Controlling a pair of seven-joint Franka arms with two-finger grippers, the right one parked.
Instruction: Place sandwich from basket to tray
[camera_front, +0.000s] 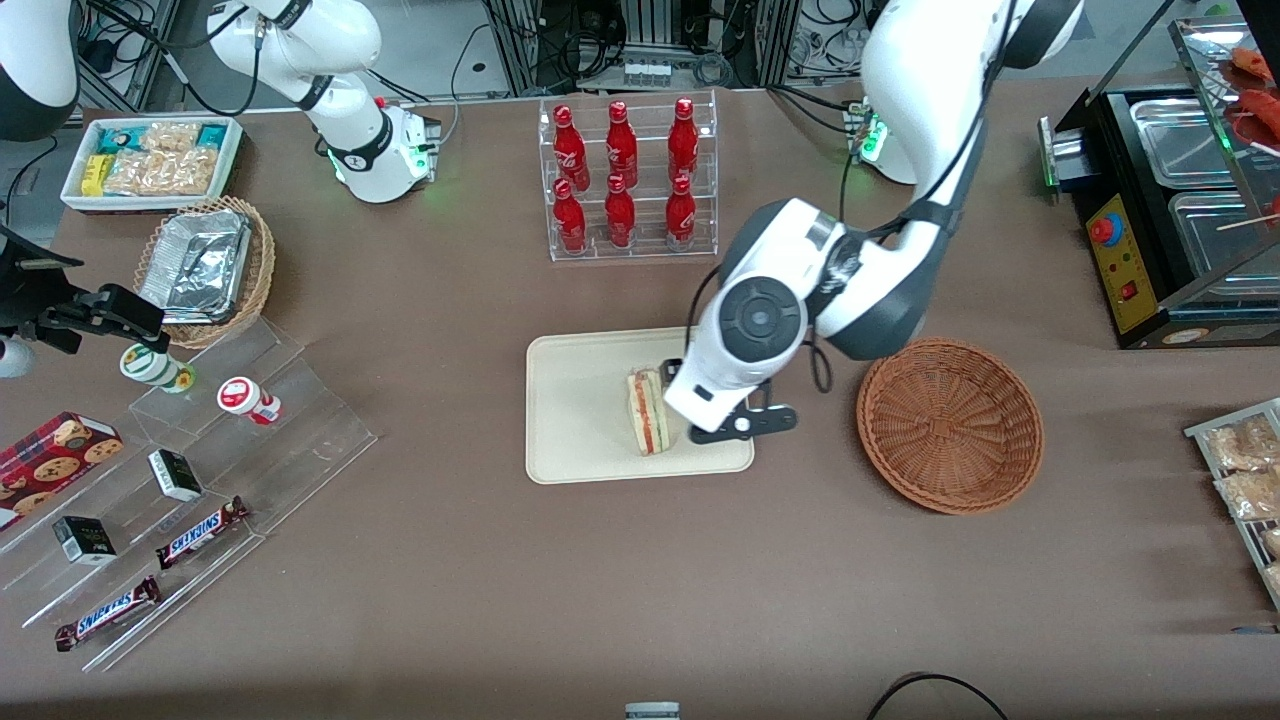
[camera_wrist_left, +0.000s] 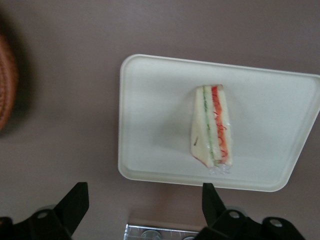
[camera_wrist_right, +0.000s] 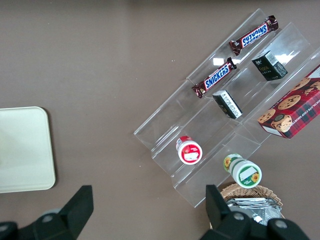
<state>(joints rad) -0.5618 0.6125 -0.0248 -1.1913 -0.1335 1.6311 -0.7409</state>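
One sandwich (camera_front: 648, 411) stands on the tray (camera_front: 570, 420), toward the tray's basket-side half, its red and green filling edge turned upward so the layers show plainly from above. It rests on a narrow edge and, in my judgement, sits square without leaning on anything. The basket (camera_front: 950, 425) stands just beside the tray, toward the working arm's end of the surface (camera_front: 450, 560), and nothing shows inside it in the front view.

The pincer (camera_wrist_left: 145, 205) hangs above the tray edge, clear of the sandwich, with its two fingers (camera_wrist_left: 75, 202) spread wide and nothing between them. In the wrist view the sandwich lies well apart from both fingertips, so nothing is gripped. I judge the placing done: the load is delivered and the wide spread keeps the fingers from dragging the bread as the arm lifts. Any remaining risk is small, since the wedge lies inside the low rim.
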